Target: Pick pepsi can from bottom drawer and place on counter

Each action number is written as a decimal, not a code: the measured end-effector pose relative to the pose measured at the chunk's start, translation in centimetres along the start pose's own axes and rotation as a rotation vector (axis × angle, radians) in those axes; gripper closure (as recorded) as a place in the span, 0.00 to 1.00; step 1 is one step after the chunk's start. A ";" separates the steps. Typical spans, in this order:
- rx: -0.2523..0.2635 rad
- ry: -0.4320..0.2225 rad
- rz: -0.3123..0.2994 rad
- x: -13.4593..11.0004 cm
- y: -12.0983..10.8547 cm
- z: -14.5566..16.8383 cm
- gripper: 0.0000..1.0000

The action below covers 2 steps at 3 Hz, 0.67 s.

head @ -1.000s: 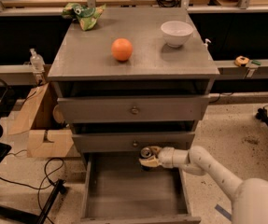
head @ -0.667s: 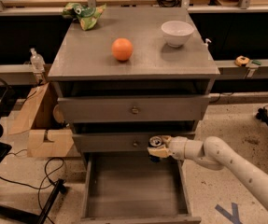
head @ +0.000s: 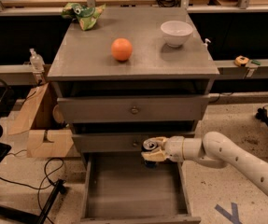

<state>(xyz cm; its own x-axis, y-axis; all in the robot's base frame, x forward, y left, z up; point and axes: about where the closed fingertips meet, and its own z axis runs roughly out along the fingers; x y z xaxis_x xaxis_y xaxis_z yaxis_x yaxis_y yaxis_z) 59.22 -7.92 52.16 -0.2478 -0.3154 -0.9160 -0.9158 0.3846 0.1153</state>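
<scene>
Arm has flattened out over the last second, and the gripper (head: 152, 151) rose clearly. It's clamped on the can (head: 148, 145), well off the drawer (head: 133, 190) floor below it, so grasp done, rest of the lift and place left. Drawer shows nothing else; on the counter (head: 87, 55) above the gripper, bowl (head: 176, 32) looks empty, orange (head: 122, 49) up-left.

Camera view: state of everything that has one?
bottom drawer: pulled open
middle drawer: shut
top drawer: shut
pepsi can: upright, gripped
tool: shut on pepsi can, above bottom drawer's rear
bowl: upright on counter
</scene>
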 end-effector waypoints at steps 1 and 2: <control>0.000 0.000 0.000 0.0 0.0 0.0 1.00; 0.049 -0.004 -0.017 -6.8 1.8 -1.3 1.00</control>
<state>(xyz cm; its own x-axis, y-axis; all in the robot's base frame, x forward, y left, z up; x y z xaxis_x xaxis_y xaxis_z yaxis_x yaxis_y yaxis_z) 58.84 -6.20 59.15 -0.2306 -0.3189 -0.9193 -0.9035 0.4210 0.0805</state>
